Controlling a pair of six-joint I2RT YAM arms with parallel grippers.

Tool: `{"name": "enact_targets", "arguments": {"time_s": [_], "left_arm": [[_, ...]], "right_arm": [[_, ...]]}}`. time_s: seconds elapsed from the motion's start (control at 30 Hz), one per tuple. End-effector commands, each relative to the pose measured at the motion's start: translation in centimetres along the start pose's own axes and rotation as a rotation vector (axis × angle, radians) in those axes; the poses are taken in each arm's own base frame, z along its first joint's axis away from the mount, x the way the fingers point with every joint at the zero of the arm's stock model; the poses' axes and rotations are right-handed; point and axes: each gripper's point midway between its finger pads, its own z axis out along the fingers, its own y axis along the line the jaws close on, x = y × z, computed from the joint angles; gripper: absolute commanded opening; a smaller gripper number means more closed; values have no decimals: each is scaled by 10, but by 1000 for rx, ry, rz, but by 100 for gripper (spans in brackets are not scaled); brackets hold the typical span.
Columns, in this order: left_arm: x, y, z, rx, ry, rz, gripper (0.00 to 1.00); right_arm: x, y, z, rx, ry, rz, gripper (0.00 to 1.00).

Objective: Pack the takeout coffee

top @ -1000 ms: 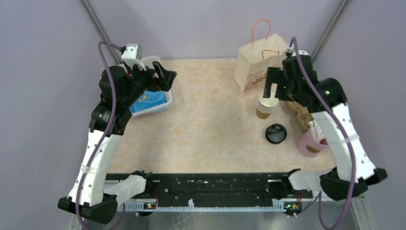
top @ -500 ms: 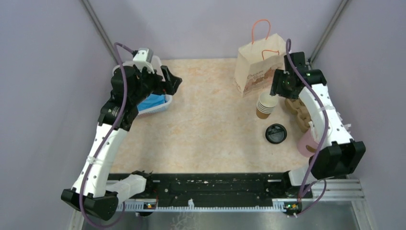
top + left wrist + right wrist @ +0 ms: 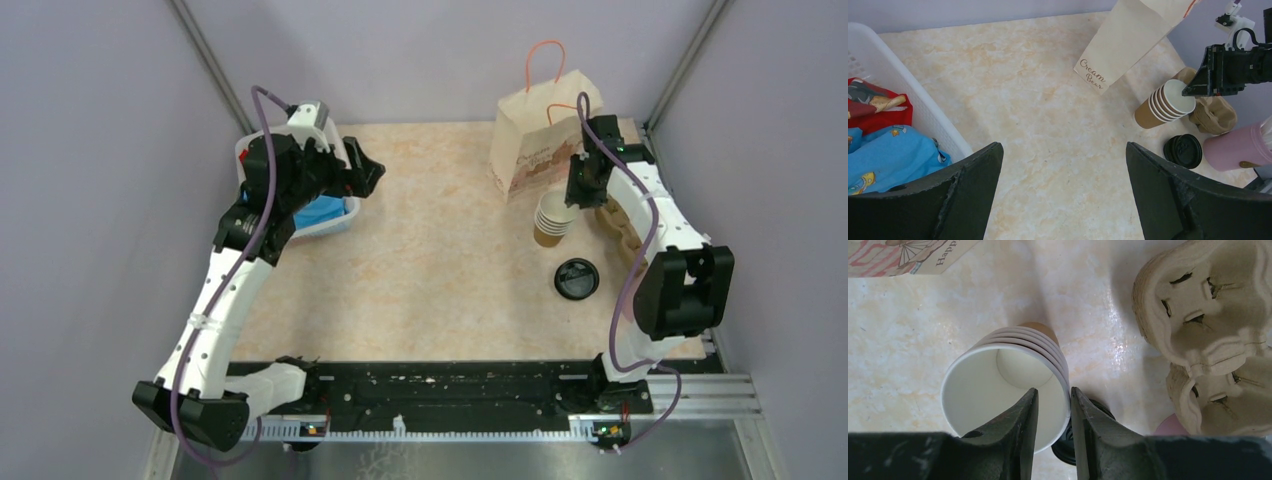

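Note:
The takeout coffee cups are a nested stack of brown paper cups with white rims, upright on the table at the right. In the right wrist view the top cup's cream inside faces the camera. My right gripper straddles its rim, one finger inside and one outside, with a gap still left between the jaws. In the top view that gripper hangs just over the stack. Black lids lie stacked in front of the cups. My left gripper is wide open over bare table, far left.
A paper bag with orange handles stands behind the cups. The brown pulp cup tray lies right of them. A pink cup stands near the lids. A white basket of coloured packets sits at the back left.
My right gripper has come down onto the cup stack and its jaws have narrowed around the top cup's rim. The right arm reached down. The left arm moved slightly right and lower.

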Motion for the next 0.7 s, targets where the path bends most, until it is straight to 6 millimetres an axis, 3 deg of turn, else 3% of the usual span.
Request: {"name": "enact_targets", "arguments": {"time_s": [0.0,0.5,0.67], "left_arm": [[-17,-6,4,30,-50,14,98],[-16,-7,6,35,-44,10,98],[-17,-8,4,37,-52,9,98]], "right_arm": [[-13,-5,4,23,-54,-4,29],[-19,-10,-5,48,-78,6,0],[-31,-9,-24,39,-128,31,0]]}}
